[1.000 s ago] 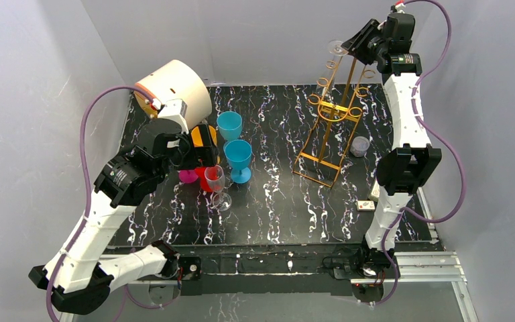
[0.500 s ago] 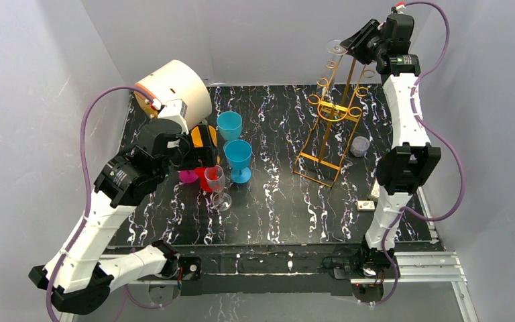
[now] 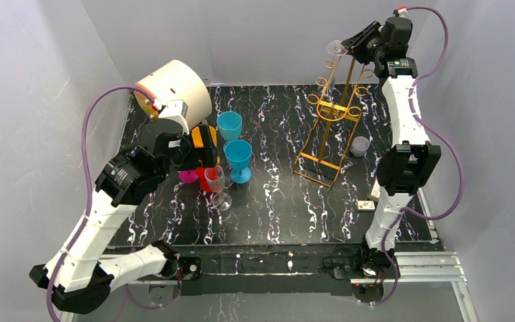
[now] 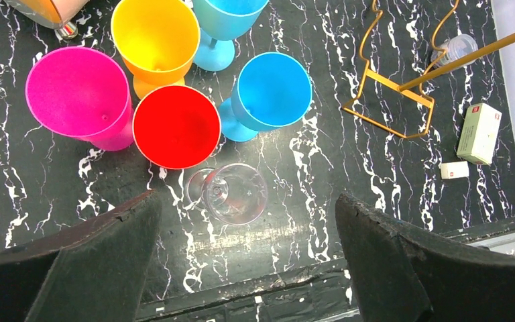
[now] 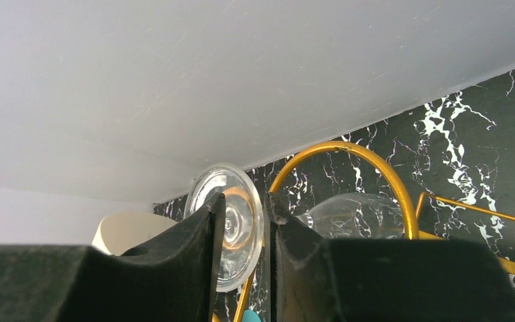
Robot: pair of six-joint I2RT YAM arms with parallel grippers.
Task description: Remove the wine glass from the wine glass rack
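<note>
The gold wire wine glass rack [image 3: 326, 134] stands at the back right of the table. A clear wine glass hangs upside down from its top hook, round foot [image 3: 336, 47] uppermost. In the right wrist view that foot [image 5: 241, 235] shows in the narrow gap between my right gripper's [image 5: 245, 201] fingers, with the bowl [image 5: 355, 215] and a gold loop [image 5: 375, 168] behind. I see no firm pinch. My left gripper [image 4: 247, 198] hangs wide open and empty over a second clear wine glass [image 4: 235, 193] standing on the table.
Pink [image 4: 77, 94], red [image 4: 176, 126], orange [image 4: 155, 33] and two blue goblets [image 4: 271, 90] cluster at the left, beside a white and orange cylinder [image 3: 174, 90]. A small clear cup [image 3: 359, 145] and small white boxes [image 3: 369, 201] lie right of the rack's base.
My right gripper's fingers have drawn closer together around the hanging glass's foot, and that arm has shifted slightly. The left arm has not moved.
</note>
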